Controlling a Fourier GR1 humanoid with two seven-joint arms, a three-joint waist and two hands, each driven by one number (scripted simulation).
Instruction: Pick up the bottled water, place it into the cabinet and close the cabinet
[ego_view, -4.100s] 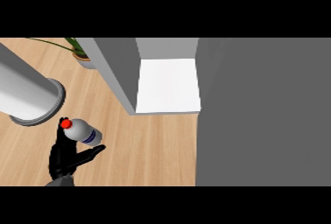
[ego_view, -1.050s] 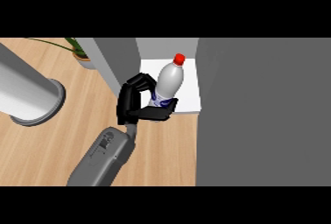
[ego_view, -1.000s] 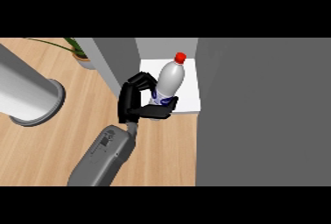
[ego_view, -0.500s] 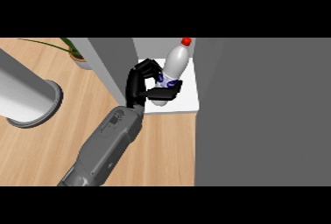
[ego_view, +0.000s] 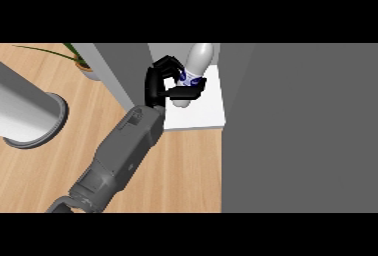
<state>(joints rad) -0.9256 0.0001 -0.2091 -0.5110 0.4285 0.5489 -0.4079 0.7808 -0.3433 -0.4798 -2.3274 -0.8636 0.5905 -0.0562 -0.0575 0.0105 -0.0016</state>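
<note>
Bottled water (ego_view: 193, 75) held by curled left robot hand (ego_view: 164, 82) over cabinet shelf (ego_view: 193, 117), apparently not set down; release and door closing remain.

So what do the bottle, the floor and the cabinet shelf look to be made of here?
Bottled water: pale, smooth, probably plastic, with a blue label where the left hand curls round it. Floor: light wood, judging by the tan colour and faint grain streaks, matte. Cabinet shelf: flat plain white, no grain or gloss, perhaps painted board or laminate; the look leaves it open.
</note>
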